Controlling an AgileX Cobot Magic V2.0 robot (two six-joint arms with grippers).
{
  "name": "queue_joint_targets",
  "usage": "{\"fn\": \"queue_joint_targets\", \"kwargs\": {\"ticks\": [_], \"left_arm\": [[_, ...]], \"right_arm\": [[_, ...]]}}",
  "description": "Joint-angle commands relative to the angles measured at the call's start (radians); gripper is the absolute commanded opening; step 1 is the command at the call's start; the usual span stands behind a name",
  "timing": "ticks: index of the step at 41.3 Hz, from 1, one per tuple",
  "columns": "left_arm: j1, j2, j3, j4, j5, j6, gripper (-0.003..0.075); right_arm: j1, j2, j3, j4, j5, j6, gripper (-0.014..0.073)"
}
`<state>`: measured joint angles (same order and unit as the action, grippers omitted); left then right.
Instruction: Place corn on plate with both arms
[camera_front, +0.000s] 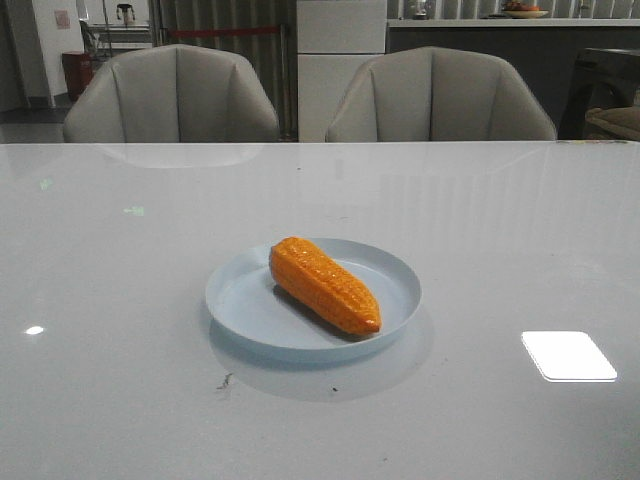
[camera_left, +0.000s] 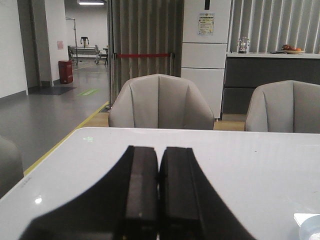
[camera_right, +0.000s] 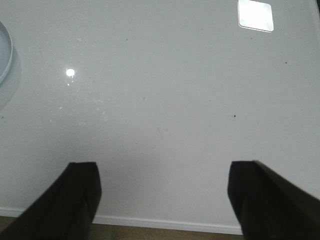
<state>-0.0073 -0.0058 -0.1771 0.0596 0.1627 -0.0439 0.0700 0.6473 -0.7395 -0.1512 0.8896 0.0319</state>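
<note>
Corn (camera_front: 324, 285) lies inside plate (camera_front: 245, 300), blunt end toward 11 o'clock, tip toward 5 o'clock; task looks done, nothing left but arms staying clear
Left gripper (camera_left: 159, 197): fingers pressed together, empty, above table (camera_front: 120, 300)
Right gripper (camera_right: 162, 200): spread wide, empty, plate rim at view edge
Two chairs (camera_front: 172, 95) at 12 o'clock; nothing blocks

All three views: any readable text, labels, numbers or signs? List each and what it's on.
Nothing can be read in any view.
Poster on the white cabinet, left wrist view: printed lines, too small and blurred to read.
Pink notice on the far white wall: blurred, unreadable.
Green floor marking: no legible characters.
Corn, plate, table: no markings visible.
</note>
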Motion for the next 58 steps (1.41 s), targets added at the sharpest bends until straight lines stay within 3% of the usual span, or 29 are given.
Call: {"fn": "queue_joint_targets", "kwargs": {"ticks": [1,13,18,25,58], "left_arm": [[-0.002,-0.013,0.022,-0.009,-0.114,-0.005,0.0097],[-0.002,-0.017,0.164,-0.012,-0.121,-0.005,0.0097],[-0.002,-0.017,0.224,-0.077,-0.163,-0.005,0.0097],[-0.002,-0.017,0.221,-0.145,-0.090,-0.005,0.0097],[-0.002,-0.017,0.221,-0.145,-0.088,-0.005,0.0097]], "right_arm": [[-0.008,0.000,-0.028,-0.013,-0.057,0.003,0.0624],[-0.008,0.002,-0.028,-0.013,-0.055,0.003,0.0624],[-0.008,0.002,-0.028,-0.013,-0.055,0.003,0.0624],[-0.008,0.002,-0.028,-0.013,-0.054,0.003,0.0624],[-0.008,-0.003,-0.028,-0.023,-0.051,0.003,0.0624]]}}
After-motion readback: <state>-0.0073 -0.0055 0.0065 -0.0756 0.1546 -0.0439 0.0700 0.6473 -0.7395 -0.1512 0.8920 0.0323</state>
